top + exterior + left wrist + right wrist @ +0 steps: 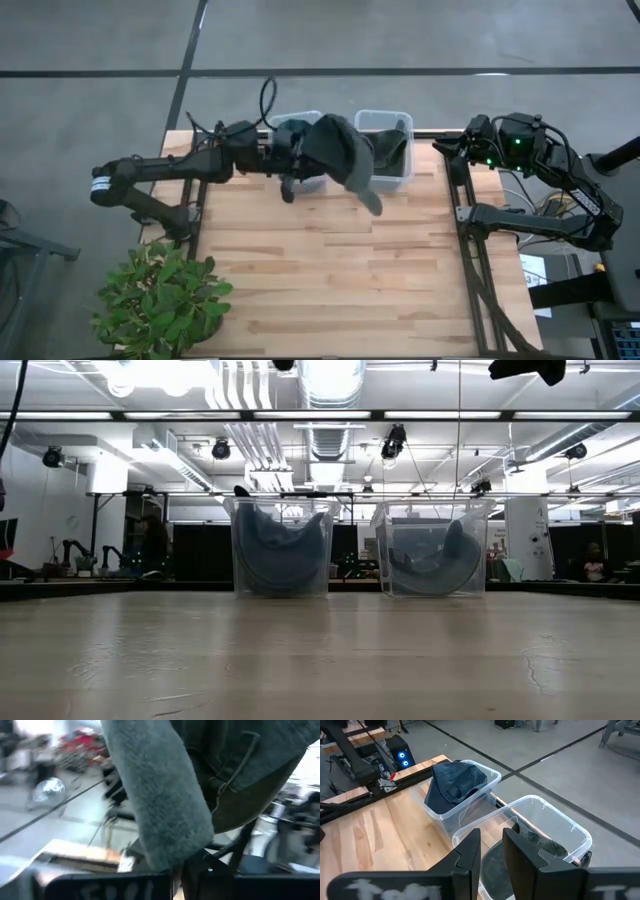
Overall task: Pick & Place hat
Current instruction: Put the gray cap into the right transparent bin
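My left gripper [290, 165] is up in the air over the far edge of the desk [330, 280], near the middle of that edge. Its fingers are closed on the grey hat [340, 150]. In the left wrist view the hat's cloth [160, 795] fills most of the picture and goes down between the fingers.

Seen from above, the grey hat hangs over the gap between the two bins and covers part of both. It does not touch the desk.

The two bins stand side by side on the far edge, a little apart. The left bin [300, 122] has a dark hat [280, 555] inside. The right bin [385, 113] has another dark hat [440, 565] inside. Both of these lie curved against the walls.

My right gripper [447, 148] waits beside the far right corner of the desk, above the frame rail. In the right wrist view its fingers [470, 852] stand a little apart and nothing is between them. They point toward the two bins.

A plant [165, 295] sits at the near left corner.
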Controlling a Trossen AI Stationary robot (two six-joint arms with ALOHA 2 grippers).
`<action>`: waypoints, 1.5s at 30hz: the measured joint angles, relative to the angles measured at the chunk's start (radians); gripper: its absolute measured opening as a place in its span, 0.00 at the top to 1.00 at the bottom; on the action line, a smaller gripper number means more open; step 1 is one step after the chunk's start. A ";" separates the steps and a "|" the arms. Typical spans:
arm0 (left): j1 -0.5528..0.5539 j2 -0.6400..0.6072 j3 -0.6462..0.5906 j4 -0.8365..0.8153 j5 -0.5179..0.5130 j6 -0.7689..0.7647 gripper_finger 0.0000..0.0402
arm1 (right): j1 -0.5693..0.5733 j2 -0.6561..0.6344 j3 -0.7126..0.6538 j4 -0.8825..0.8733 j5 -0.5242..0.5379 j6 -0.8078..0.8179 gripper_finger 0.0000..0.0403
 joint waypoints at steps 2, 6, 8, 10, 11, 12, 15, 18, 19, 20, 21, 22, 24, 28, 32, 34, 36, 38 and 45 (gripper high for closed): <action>0.021 0.000 0.000 0.047 0.091 0.016 0.99 | 0.000 0.000 0.000 0.000 0.000 -0.007 0.81; 0.049 0.000 0.000 0.180 0.261 0.017 0.99 | 0.000 0.000 0.000 0.000 0.000 -0.016 0.81; 0.052 0.000 0.000 0.255 0.333 0.016 0.99 | 0.000 0.000 0.000 0.000 0.000 -0.018 0.81; 0.052 0.000 0.000 0.324 0.405 0.011 0.99 | 0.000 0.000 0.000 0.000 0.000 -0.024 0.81; 0.051 0.000 0.000 0.356 0.440 0.009 0.99 | 0.000 0.000 0.000 0.000 0.000 -0.026 0.81; 0.050 0.000 0.000 0.386 0.466 0.004 0.99 | 0.000 0.000 0.000 0.000 0.000 -0.026 0.81; 0.048 0.000 0.000 0.457 0.522 -0.036 0.99 | 0.000 0.000 0.000 0.000 0.000 -0.026 0.81; 0.048 0.000 0.000 0.490 0.544 -0.044 0.99 | 0.000 0.000 0.000 0.000 0.000 -0.026 0.81; 0.048 0.000 0.000 0.495 0.545 -0.045 0.99 | 0.000 0.000 0.000 0.000 0.000 -0.026 0.81; 0.048 0.000 0.000 0.499 0.545 -0.045 0.99 | 0.000 0.000 0.000 0.000 0.000 -0.026 0.81; 0.048 0.000 0.000 0.499 0.545 -0.045 0.99 | 0.000 0.000 0.000 0.000 0.000 -0.026 0.81; 0.048 0.000 0.000 0.499 0.542 -0.045 0.99 | 0.000 0.000 0.000 0.000 0.000 -0.026 0.81; 0.046 0.005 0.000 0.498 0.486 -0.062 0.99 | 0.000 0.000 0.000 0.000 0.000 -0.026 0.81; 0.047 0.017 0.000 0.394 0.188 -0.152 0.99 | 0.000 0.007 0.000 0.001 0.000 -0.025 0.81; 0.047 0.033 0.000 0.230 -0.189 -0.318 0.99 | 0.000 0.015 -0.001 0.001 0.000 -0.024 0.81; 0.047 0.038 0.002 0.165 -0.321 -0.430 0.99 | 0.000 0.027 -0.001 0.005 -0.001 -0.020 0.81; 0.050 0.042 0.003 0.141 -0.402 -0.523 0.99 | 0.000 0.032 -0.001 0.008 -0.002 -0.002 0.81; 0.054 0.041 0.002 0.143 -0.433 -0.586 0.99 | 0.000 0.044 -0.001 0.020 -0.001 0.003 0.81; 0.078 0.037 0.002 0.166 -0.476 -0.730 0.99 | 0.000 0.081 -0.002 0.028 -0.002 0.005 0.81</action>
